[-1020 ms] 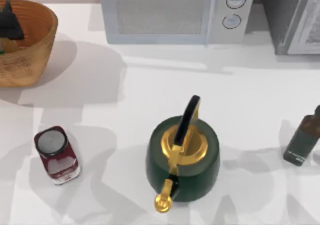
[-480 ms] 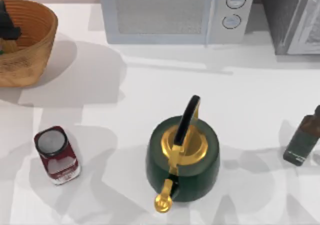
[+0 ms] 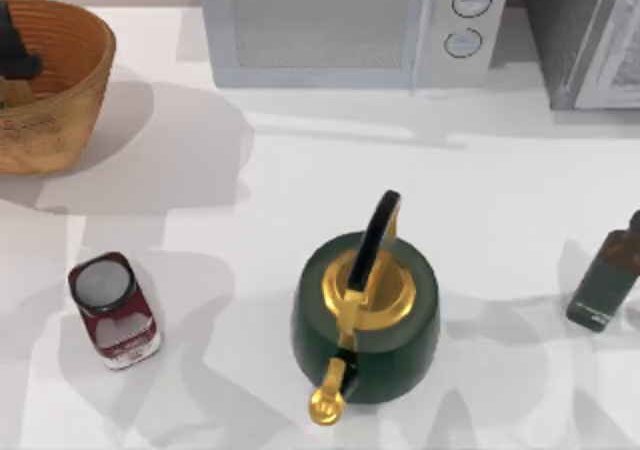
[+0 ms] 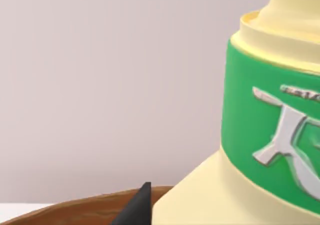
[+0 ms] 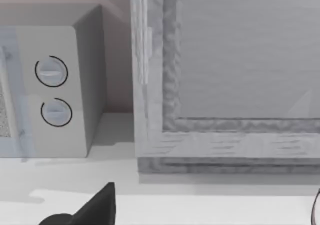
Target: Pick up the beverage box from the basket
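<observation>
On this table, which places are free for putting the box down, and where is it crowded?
Free: the wide strip between the microwave and the kettle, and the patch between the basket and the red can. Crowded: the far-left corner, where the left gripper works inside the basket.

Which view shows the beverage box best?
Left wrist view: the beverage box is up close, its cream sides and green band plain to read. In the top view, a tan sliver shows in the basket under the left claw.

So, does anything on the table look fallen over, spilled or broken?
Nothing stands out. The green kettle, red can and dark bottle stand upright on the table, with no spill. The left hand is inside the basket.
</observation>
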Robot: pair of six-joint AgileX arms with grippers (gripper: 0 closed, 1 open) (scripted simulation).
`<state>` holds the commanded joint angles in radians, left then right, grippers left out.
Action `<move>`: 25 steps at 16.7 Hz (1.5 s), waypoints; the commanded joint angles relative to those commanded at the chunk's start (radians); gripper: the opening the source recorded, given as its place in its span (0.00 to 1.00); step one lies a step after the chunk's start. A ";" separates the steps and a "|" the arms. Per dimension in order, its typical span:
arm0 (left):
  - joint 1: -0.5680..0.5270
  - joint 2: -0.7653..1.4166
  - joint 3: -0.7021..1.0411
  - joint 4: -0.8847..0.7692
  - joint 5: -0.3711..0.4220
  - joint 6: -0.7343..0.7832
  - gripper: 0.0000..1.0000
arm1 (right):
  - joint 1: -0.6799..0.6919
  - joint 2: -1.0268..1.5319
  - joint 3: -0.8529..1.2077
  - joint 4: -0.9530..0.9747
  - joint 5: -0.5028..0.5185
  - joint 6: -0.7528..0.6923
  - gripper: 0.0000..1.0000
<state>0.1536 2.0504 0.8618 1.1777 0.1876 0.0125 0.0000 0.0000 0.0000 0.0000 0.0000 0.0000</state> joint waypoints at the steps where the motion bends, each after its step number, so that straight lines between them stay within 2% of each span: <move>1: 0.000 0.000 0.000 0.000 0.000 0.000 0.00 | 0.000 0.000 0.000 0.000 0.000 0.000 1.00; 11: 0.007 -0.035 0.006 -0.033 0.000 0.001 0.00 | 0.000 0.000 0.000 0.000 0.000 0.000 1.00; 25: 0.005 -0.354 0.245 -0.577 -0.006 0.005 0.00 | 0.000 0.000 0.000 0.000 0.000 0.000 1.00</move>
<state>0.1582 1.6963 1.1066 0.6006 0.1819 0.0171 0.0000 0.0000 0.0000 0.0000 0.0000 0.0000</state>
